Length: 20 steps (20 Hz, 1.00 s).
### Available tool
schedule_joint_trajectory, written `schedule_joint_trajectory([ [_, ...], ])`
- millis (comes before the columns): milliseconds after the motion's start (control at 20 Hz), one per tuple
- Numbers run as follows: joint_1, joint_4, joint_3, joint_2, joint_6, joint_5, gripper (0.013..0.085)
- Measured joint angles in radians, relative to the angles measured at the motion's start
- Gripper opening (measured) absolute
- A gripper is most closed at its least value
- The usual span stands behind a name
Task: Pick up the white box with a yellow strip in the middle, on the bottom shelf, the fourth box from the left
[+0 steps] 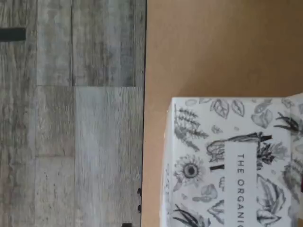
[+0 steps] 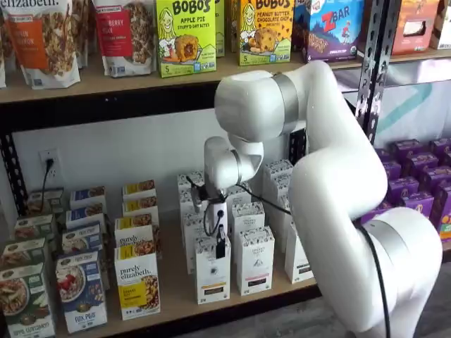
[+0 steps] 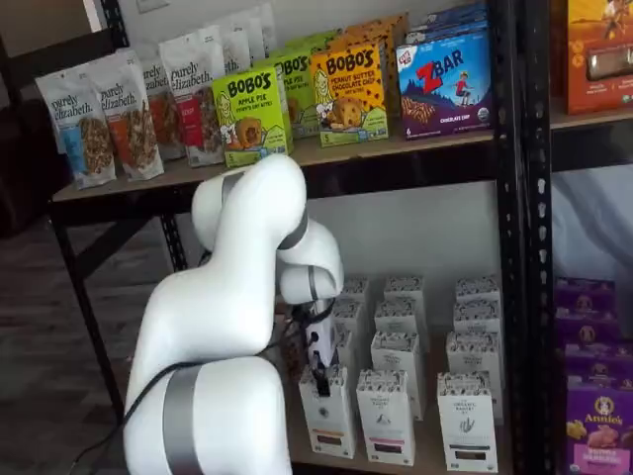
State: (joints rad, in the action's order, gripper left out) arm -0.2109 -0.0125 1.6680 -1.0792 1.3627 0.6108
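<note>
Wrist view: tall white carton with a black botanical-print top (image 1: 236,163), lettering "THE ORGANIC" legible, standing on the light-tan wooden bottom shelf with a thin black front edge (image 1: 199,47). Grey plank floor (image 1: 71,118) lies beyond the shelf edge. Fingers not seen here.

Shelf view: white-bodied gripper with black fingers (image 2: 220,248) hangs directly above the front carton (image 2: 212,271) of a row of like white cartons, fingertips at its patterned top. A short amber band shows low on its front. Just to its one side stands a like white carton with a dark band (image 2: 255,260); to the other, a wider "purely elizabeth" box with a yellow panel (image 2: 138,285). Tan shelf board (image 2: 176,299) bears all.

Shelf view: gripper (image 3: 319,381) at the top of the same carton (image 3: 328,414), beside the white arm (image 3: 237,297). Fingers appear side-on; a gap is not plainly visible, though the jaws stand at their widest, and nothing is gripped.
</note>
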Motion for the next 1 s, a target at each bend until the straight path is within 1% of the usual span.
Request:
schedule_joint_trajectory([
  [200, 0.0, 0.013, 0.007, -0.017, -0.01, -0.016, 0.085],
  [350, 0.001, 0.01, 0.013, -0.028, -0.007, -0.025, 0.085],
  [550, 0.002, 0.026, 0.012, -0.038, -0.02, -0.046, 0.085],
  [650, 0.002, 0.024, 0.013, -0.042, -0.018, -0.045, 0.085],
  [800, 0.0, 0.008, 0.011, -0.047, -0.006, -0.062, 0.085],
  [900, -0.003, -0.002, 0.016, -0.053, 0.0, -0.068, 0.077],
  [950, -0.004, -0.005, 0.019, -0.055, 0.001, -0.066, 0.077],
  [1000, -0.007, -0.004, 0.025, -0.06, -0.002, -0.063, 0.073],
])
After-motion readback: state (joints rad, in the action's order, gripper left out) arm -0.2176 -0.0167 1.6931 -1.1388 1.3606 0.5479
